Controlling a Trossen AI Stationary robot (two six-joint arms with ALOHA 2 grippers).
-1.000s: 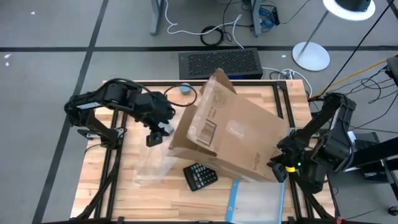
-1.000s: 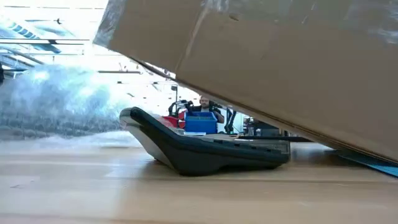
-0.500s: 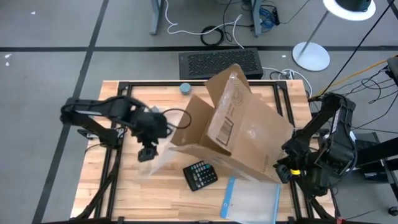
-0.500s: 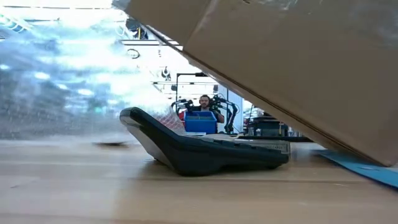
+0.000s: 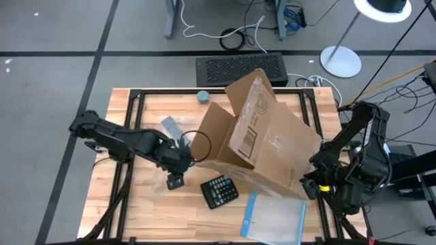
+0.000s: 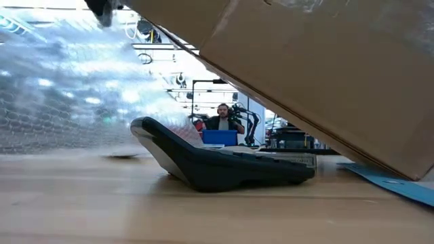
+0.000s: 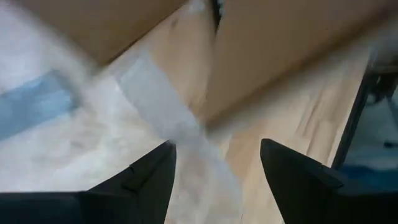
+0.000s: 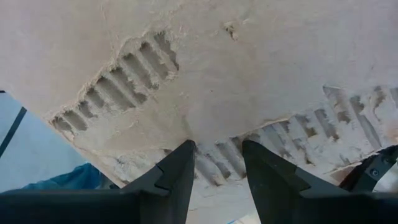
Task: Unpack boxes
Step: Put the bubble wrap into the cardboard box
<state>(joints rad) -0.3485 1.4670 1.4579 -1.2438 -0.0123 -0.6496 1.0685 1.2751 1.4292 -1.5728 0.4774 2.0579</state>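
Brown cardboard box [image 5: 262,139] tipped on the desk [image 5: 136,211], toward its right edge, open flaps facing left. Right gripper [image 5: 308,185] pinching the box's lower right corner, fingers [image 8: 180,174] pressed on torn cardboard. Left gripper [image 5: 176,181] spread over bubble wrap [image 6: 68,102] near the desk's middle, beside a black calculator [image 5: 219,191].

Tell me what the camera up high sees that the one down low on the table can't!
Only the high view shows both arms: the left gripper over the table's left half, the right gripper at the box's right corner. Only the low view shows a person far behind. Both show the cardboard box tilted above the black calculator.
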